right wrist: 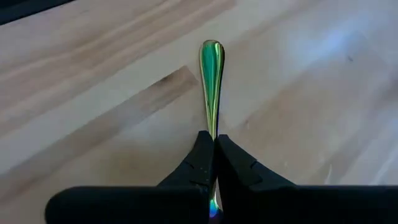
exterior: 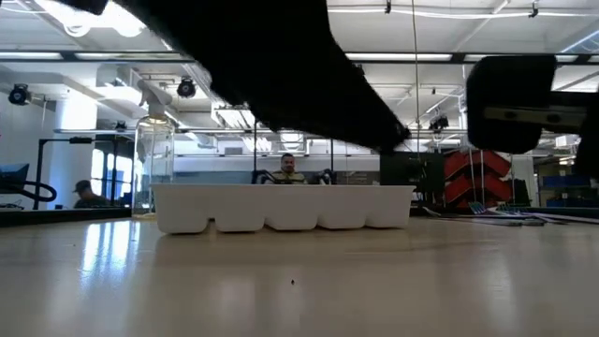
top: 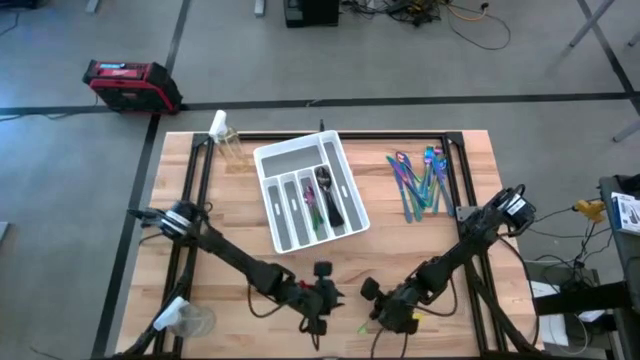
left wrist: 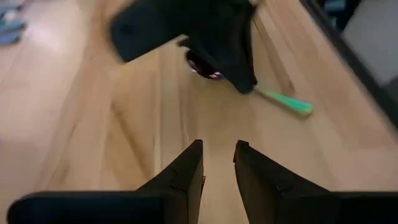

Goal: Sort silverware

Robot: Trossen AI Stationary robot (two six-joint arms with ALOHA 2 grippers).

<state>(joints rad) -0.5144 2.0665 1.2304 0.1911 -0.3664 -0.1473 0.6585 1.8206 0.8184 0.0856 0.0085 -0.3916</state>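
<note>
Overhead arrangement on the wooden bench (top: 200,250), with positions given relative to the white cutlery tray (top: 297,156). The tray lies at the bench centre, somewhat toward the far edge, and holds several pieces: a dark spoon (top: 325,190) in one long compartment and a purplish piece (top: 312,206) in the neighbouring one. A loose pile of iridescent silverware (top: 420,180) lies on the bench to the right of the tray, well apart from it. The right gripper (right wrist: 213,144) is near the bench's front edge, in front of and to the right of the tray; its fingers (right wrist: 239,163) are clamped on the slim green-gold handle (right wrist: 211,74) of one utensil, which lies low over the wood. The left gripper (left wrist: 217,163) is just in front of the tray, beside the right gripper; its fingers (left wrist: 186,171) stand a narrow gap apart, holding nothing. A clear bottle (top: 228,140) stands near the tray's far left corner.
</note>
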